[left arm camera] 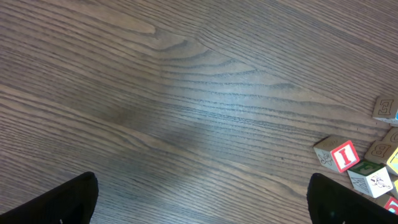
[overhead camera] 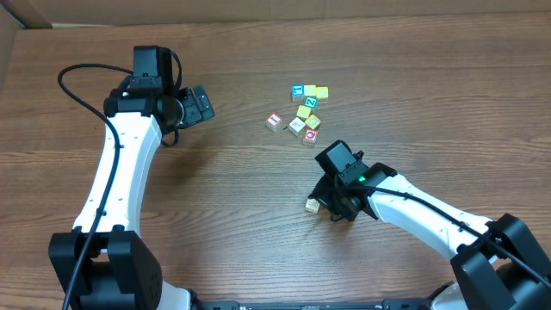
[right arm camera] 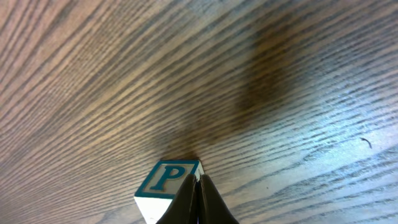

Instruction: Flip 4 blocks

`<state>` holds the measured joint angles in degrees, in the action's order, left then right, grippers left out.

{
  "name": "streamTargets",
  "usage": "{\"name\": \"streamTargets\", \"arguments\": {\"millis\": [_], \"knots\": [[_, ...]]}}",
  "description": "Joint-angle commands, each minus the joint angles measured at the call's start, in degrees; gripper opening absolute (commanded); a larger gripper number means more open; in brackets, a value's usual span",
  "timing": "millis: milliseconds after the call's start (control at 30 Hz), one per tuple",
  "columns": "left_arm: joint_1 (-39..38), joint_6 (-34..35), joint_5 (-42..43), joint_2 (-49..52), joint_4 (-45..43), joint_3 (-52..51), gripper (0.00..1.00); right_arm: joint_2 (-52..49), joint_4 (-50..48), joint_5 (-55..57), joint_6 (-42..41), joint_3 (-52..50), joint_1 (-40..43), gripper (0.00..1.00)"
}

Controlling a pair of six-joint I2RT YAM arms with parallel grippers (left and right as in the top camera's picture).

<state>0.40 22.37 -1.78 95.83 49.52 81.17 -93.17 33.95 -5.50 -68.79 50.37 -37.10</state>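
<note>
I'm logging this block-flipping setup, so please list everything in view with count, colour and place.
red-printed blocks: two, pale wood, at the cluster's left and lower edges.
other clustered blocks: about seven, cream, yellow, blue- and green-printed, upper middle of table.
P block: one, teal letter on white, alone, below the cluster.
table: one, brown wood grain, under everything.
left gripper: one, black, open, left of the cluster.
right gripper: one, black, shut, tips at the P block's corner.

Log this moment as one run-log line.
left claw: open, above bare table | right claw: shut, tips beside P block, nothing held | remaining blocks: clustered, clear of both claws
</note>
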Motion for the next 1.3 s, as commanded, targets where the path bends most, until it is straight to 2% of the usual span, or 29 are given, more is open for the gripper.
{"name": "streamTargets", "arguments": {"millis": [0,733,800,867,1000,1133,1267], "knots": [[-0.04,0.55,0.09,0.28,-0.07,1.16,1.00,-0.07,-0.44,1.16,-0.02,-0.17,0.42,0.04],[-0.04,0.55,0.09,0.28,-0.07,1.16,1.00,-0.07,-2.23,-0.15,0.26,-0.17,0.42,0.04],[-0.04,0.55,0.09,0.28,-0.07,1.18,1.00,-0.07,-2.25,-0.11,3.23,-0.15,0.42,0.07],[-0.04,0.55,0.09,0.28,-0.07,1.16,1.00,-0.07,-1.95,0.04,10.10,-0.04,0.81,0.07],[-0.04,0.55,0.09,0.28,-0.07,1.16,1.00,-0.07,3.13,0.02,18.23,3.02,3.61,0.16],[-0.04,0.55,0.09,0.28,-0.07,1.16,1.00,-0.07,12.07,0.07,24.87,12.33,7.63,0.26],[-0.04,0.55,0.09,0.28,-0.07,1.16,1.00,-0.17,19.91,1.14,29.68,23.93,9.88,0.52]]}}
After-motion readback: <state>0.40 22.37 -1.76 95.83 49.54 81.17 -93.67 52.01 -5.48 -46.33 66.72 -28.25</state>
